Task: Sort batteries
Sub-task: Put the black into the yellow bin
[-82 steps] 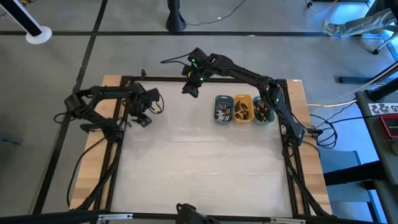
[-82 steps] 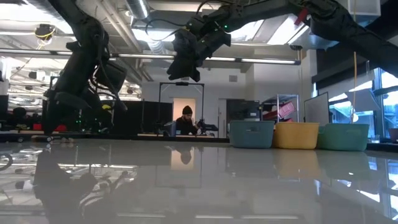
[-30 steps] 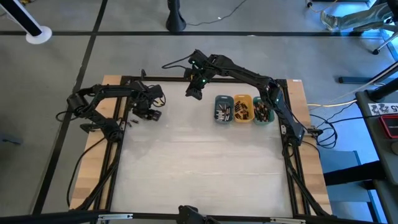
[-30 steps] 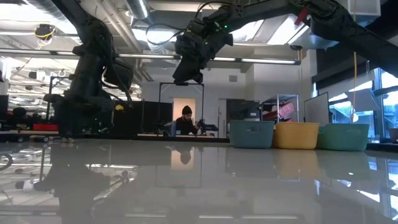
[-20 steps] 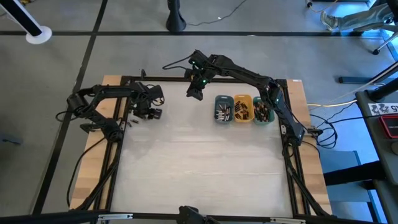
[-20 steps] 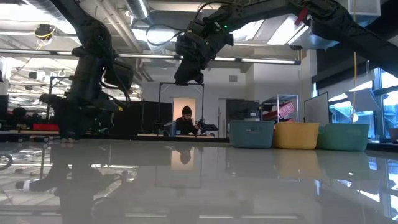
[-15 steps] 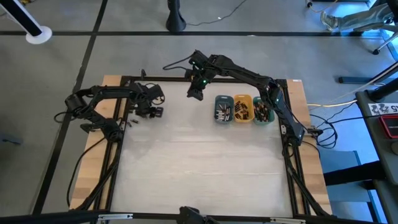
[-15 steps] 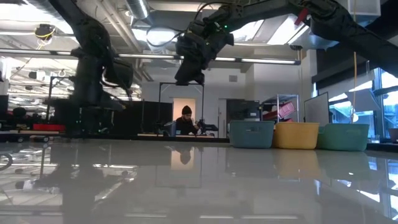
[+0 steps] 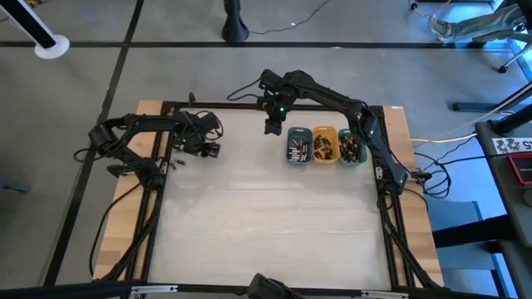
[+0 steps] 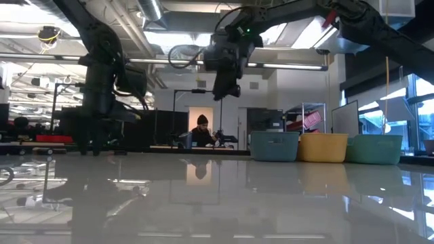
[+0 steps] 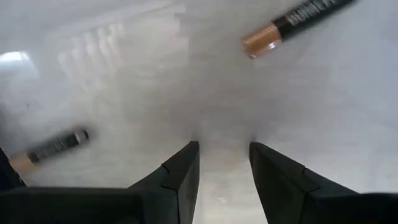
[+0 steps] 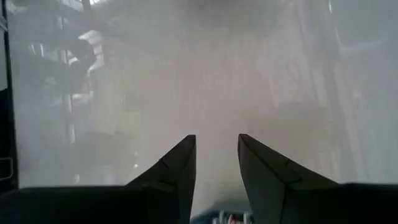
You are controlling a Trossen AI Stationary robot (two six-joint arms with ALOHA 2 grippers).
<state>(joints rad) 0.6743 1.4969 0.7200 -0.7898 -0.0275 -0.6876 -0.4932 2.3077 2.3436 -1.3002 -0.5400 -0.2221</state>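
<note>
Two batteries lie loose on the white table in the left wrist view: a black one with a copper end (image 11: 291, 23) and a second (image 11: 51, 148). More batteries fill the slate-blue tray (image 9: 298, 146), orange tray (image 9: 324, 145) and green tray (image 9: 352, 148) at the far right. My left gripper (image 11: 222, 149) (image 9: 206, 148) points down at the table's far left, open, with bare table between its fingers and both loose batteries outside them. My right gripper (image 12: 216, 140) (image 9: 272, 124) hangs open above the table, just left of the slate-blue tray.
A black frame (image 9: 166, 106) runs round the table's edges. The three trays stand side by side in the low view (image 10: 323, 147). The white table top (image 9: 266, 216) stretches toward the near edge. A person (image 10: 203, 132) sits far off in the room behind.
My right gripper has gone toward the table's right edge, nearer the slate-blue tray, and has tipped its fingers further down. My left gripper has moved a short way sideways and has turned well round at the wrist.
</note>
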